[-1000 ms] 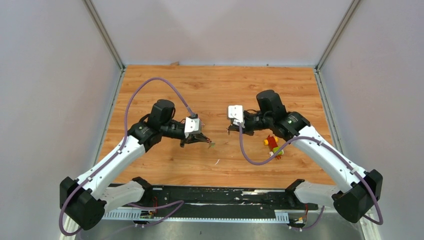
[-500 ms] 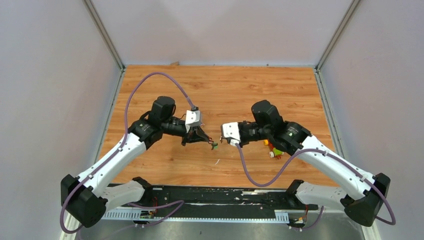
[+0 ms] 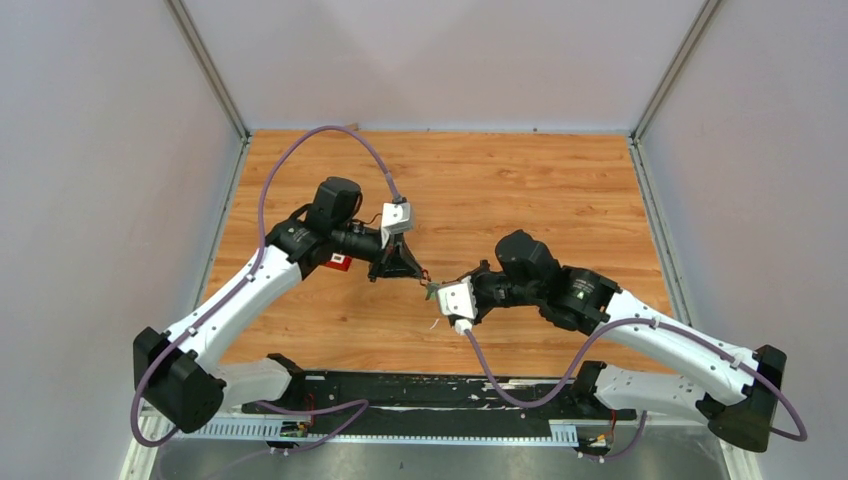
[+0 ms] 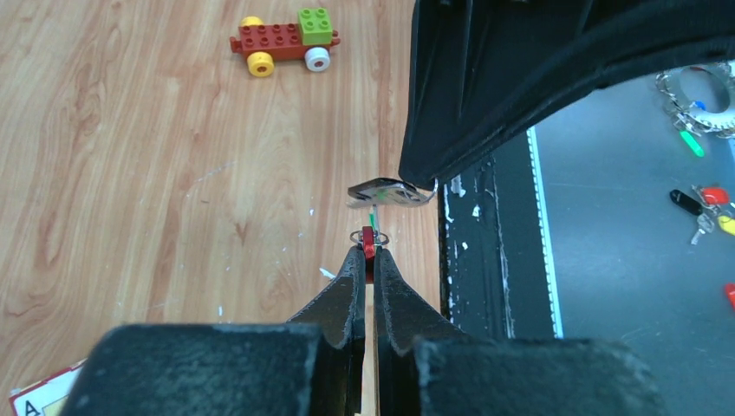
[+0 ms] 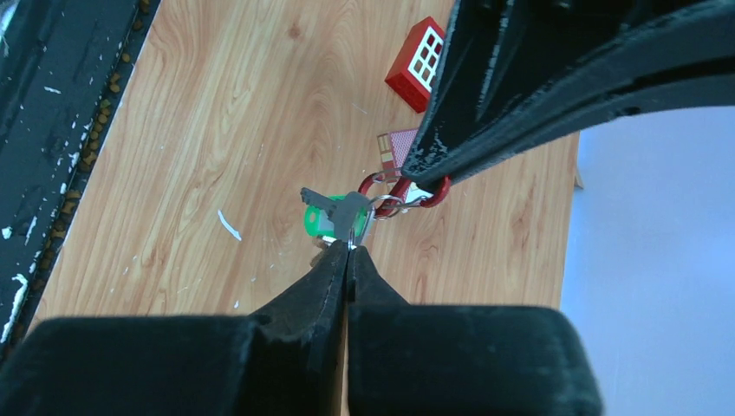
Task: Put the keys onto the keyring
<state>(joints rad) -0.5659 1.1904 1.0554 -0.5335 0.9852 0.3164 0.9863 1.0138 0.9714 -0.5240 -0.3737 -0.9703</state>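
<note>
My left gripper [image 4: 368, 252] is shut on the keyring [image 4: 368, 242], a small red wire loop seen edge-on at its tips. In the right wrist view the keyring [image 5: 406, 192] curls out below the left fingers [image 5: 485, 121]. My right gripper [image 5: 348, 249] is shut on a grey key [image 5: 336, 206] in front; the green-headed one [image 5: 314, 222] behind it hangs from the left gripper. A small silver ring [image 5: 387, 206] lies against the red loop. From above, both grippers meet tip to tip over mid-table, left gripper [image 3: 418, 273], right gripper [image 3: 438, 291].
A red box with white squares [image 5: 422, 63] and a card [image 5: 394, 146] lie under the left arm. A toy block car [image 4: 282, 42] sits behind the right gripper. The black rail [image 4: 485, 260] marks the table's near edge.
The right arm swung toward the near rail and left, bringing the grey key to the left gripper's tips. The left gripper shifted right and slightly back. The red box came into view; the toy blocks are now covered.
</note>
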